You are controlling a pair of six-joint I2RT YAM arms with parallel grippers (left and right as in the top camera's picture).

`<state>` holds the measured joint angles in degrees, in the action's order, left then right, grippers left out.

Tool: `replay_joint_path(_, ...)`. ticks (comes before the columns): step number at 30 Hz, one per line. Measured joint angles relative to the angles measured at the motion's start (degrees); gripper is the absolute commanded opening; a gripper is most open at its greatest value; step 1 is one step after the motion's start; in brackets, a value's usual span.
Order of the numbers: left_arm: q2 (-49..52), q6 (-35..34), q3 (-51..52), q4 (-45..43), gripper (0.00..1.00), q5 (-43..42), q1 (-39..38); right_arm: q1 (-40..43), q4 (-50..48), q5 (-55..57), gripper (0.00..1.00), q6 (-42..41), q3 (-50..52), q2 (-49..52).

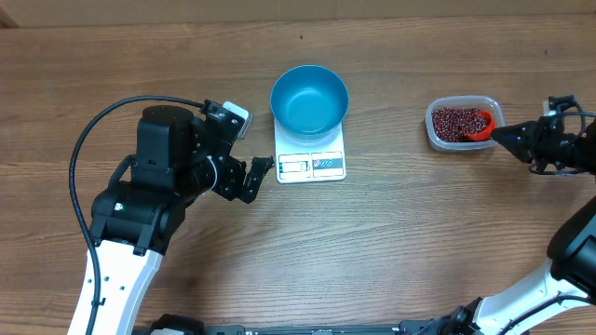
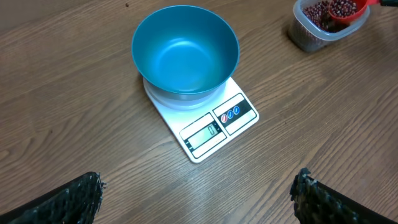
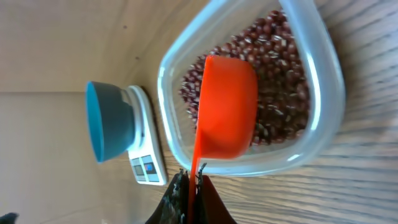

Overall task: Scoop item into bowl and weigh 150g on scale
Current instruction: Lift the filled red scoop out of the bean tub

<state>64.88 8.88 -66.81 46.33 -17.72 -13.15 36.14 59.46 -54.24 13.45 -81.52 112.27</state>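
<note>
The blue bowl [image 1: 310,98] stands empty on the white scale [image 1: 311,166] at mid-table; both also show in the left wrist view, bowl [image 2: 185,56] and scale [image 2: 214,127]. Dark red beans [image 3: 280,50] fill a clear tub [image 1: 436,130] at the right. My right gripper [image 3: 194,186] is shut on the thin handle of an orange scoop [image 3: 227,106], whose cup sits inside the tub among the beans. My left gripper [image 2: 196,199] stands open over bare wood just left of the scale, nothing between its fingers [image 2: 81,199].
The wooden table [image 1: 391,242] stretches bare in front of the scale. The left arm's black body [image 1: 168,177] and its cable [image 1: 93,130] occupy the left side. The right arm [image 1: 568,149] reaches in from the right edge.
</note>
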Motion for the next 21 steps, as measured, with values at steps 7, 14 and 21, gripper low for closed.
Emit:
replay_joint_path(7, 0.00, 0.00, 0.00, 0.00, 0.99, 0.00, 0.00, -0.02, 0.17, -5.29, 0.04, -0.15, 0.00, 0.00)
replay_joint_path(14, 0.00, 0.00, 0.00, 0.00, 0.99, 0.00, 0.00, -0.02, 1.18, -9.16, 0.04, -0.17, 0.00, 0.00)
replay_joint_path(21, 0.02, 0.00, 0.00, 0.00, 1.00, -0.02, 0.00, -0.02, 1.22, -13.31, 0.04, -0.17, 0.00, 0.00)
